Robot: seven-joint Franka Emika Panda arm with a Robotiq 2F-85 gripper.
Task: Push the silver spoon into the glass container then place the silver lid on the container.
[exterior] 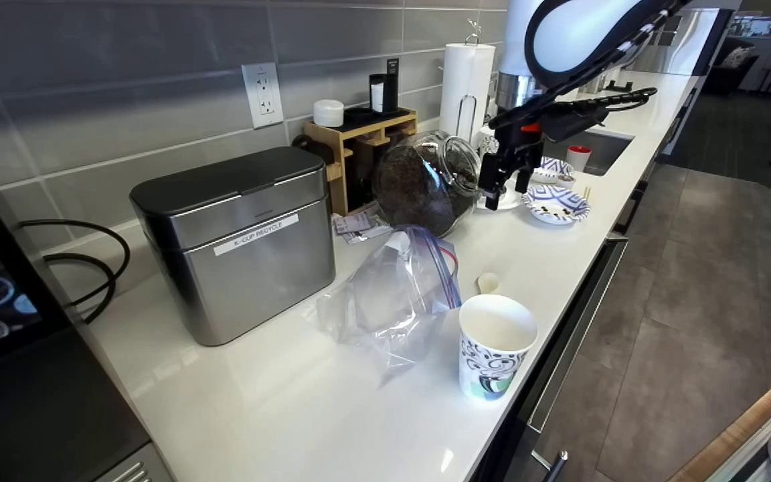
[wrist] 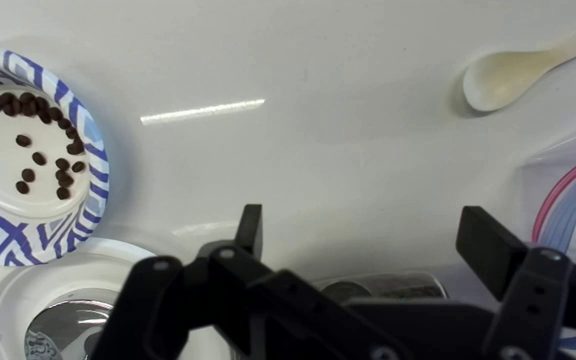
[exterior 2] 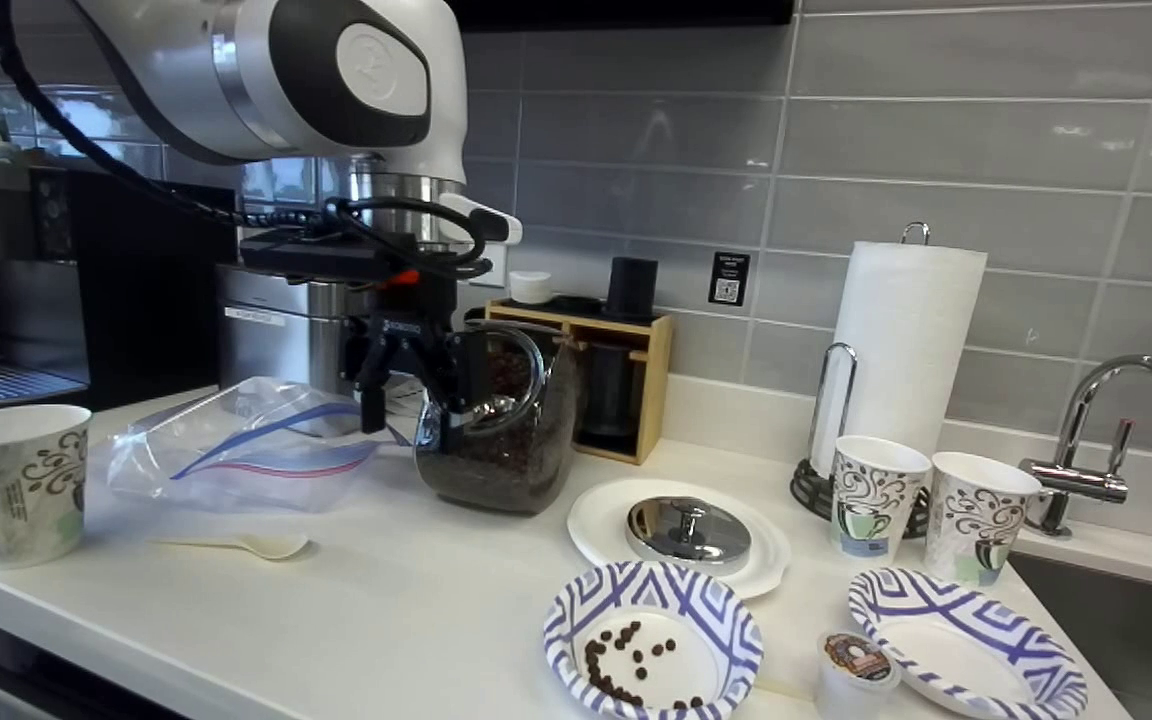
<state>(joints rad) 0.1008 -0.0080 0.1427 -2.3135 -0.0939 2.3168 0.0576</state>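
The glass container [exterior: 405, 184] is a tilted clear jar of dark coffee beans with its round mouth open; it shows in both exterior views [exterior 2: 511, 462], and partly below the gripper in the wrist view [wrist: 398, 286]. The silver lid [exterior 2: 671, 530] lies knob up on a white plate; part of it shows in the wrist view [wrist: 63, 325]. No silver spoon shows; a cream spoon [exterior 2: 271, 545] lies on the counter, also in the wrist view [wrist: 503, 75]. My gripper [exterior 2: 412, 425] is open and empty [wrist: 360, 220], above the counter in front of the jar's mouth.
A clear zip bag [exterior: 392, 294] and a paper cup [exterior: 492, 348] stand near the spoon. A patterned bowl with beans [exterior 2: 656, 580] sits before the white plate [exterior 2: 586, 520]. A steel bin [exterior: 258, 268], wooden organizer [exterior 2: 656, 390] and paper towel roll [exterior 2: 901, 350] line the wall.
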